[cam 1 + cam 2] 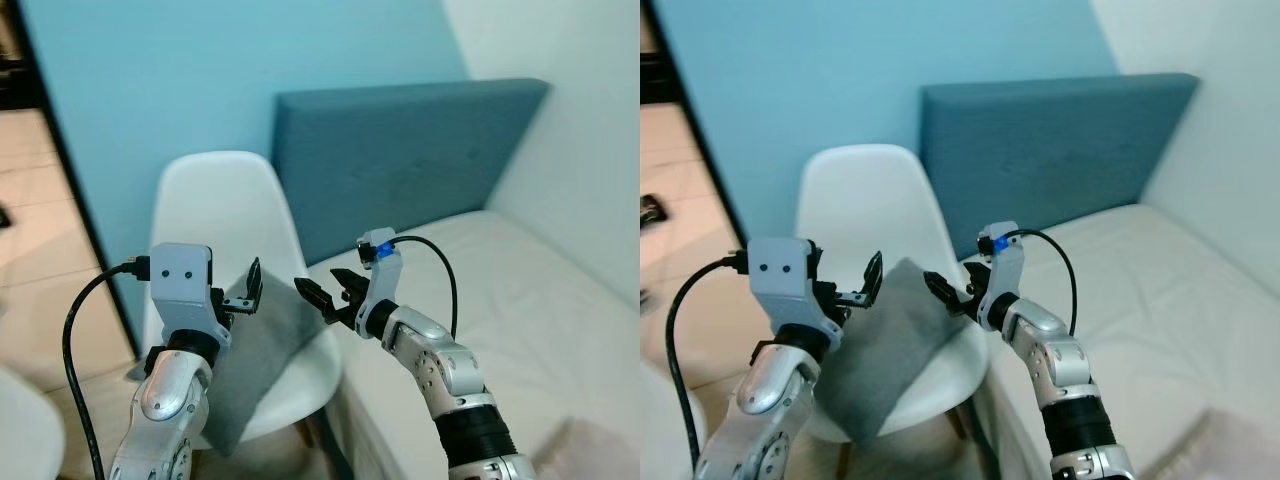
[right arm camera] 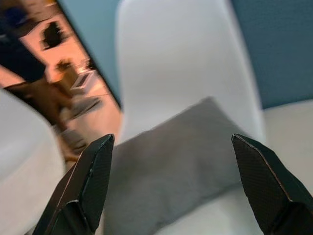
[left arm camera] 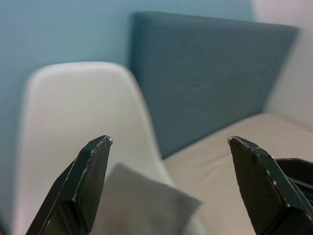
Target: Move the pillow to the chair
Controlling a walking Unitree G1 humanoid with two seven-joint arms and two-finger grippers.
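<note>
The gray pillow (image 1: pixel 890 340) lies on the white chair (image 1: pixel 855 200), beside the bed (image 1: pixel 1140 290). Both the left gripper (image 1: pixel 862 285) and the right gripper (image 1: pixel 945 290) hover above it, wide apart and empty.

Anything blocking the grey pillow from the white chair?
Nothing visible. The grey fabric pillow already lies on the white plastic chair seat, overhanging its front edge. Left gripper and right gripper are open, apart from it.

A white chair (image 1: pixel 865 215) carries the grey pillow (image 1: pixel 885 345) on its seat (pillow overhanging the front edge).
</note>
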